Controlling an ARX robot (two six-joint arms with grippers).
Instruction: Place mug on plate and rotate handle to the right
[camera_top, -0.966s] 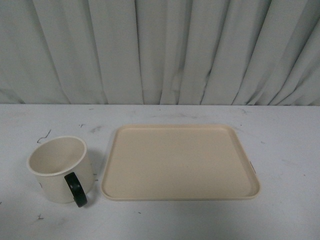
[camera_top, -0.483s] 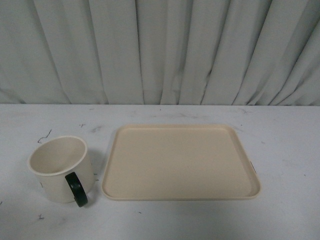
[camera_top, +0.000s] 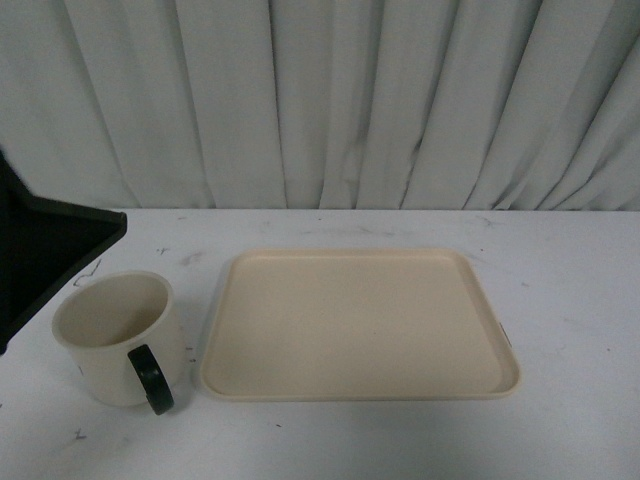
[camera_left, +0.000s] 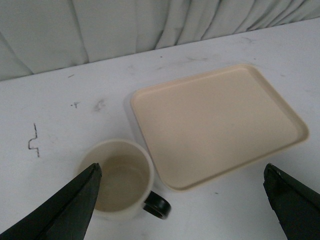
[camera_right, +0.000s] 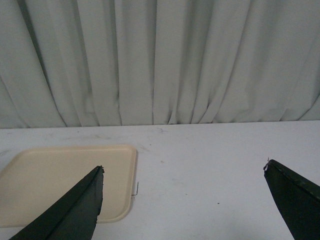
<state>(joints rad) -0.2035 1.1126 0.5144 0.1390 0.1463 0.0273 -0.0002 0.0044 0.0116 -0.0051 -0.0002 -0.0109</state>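
Observation:
The cream mug (camera_top: 115, 335) stands upright on the white table, left of the plate (camera_top: 360, 325) and apart from it. Its black handle (camera_top: 152, 380) points toward the table's front edge, slightly right. The beige plate holds nothing. A dark part of my left arm (camera_top: 45, 260) shows at the left edge, above and behind the mug. In the left wrist view my left gripper (camera_left: 181, 170) hangs open above the mug (camera_left: 120, 177), the handle (camera_left: 157, 206) and the plate (camera_left: 215, 122). My right gripper (camera_right: 183, 167) is open over bare table, beside the plate (camera_right: 60, 175).
A pale pleated curtain (camera_top: 320, 100) closes off the back of the table. A small bent line marks the tabletop at the plate's right edge. The white tabletop (camera_top: 570, 290) has scuffs and a scratch mark (camera_left: 34, 142).
A dark part of my left arm has come into the front view from the left, above the mug. Mug and plate have stayed where they were.

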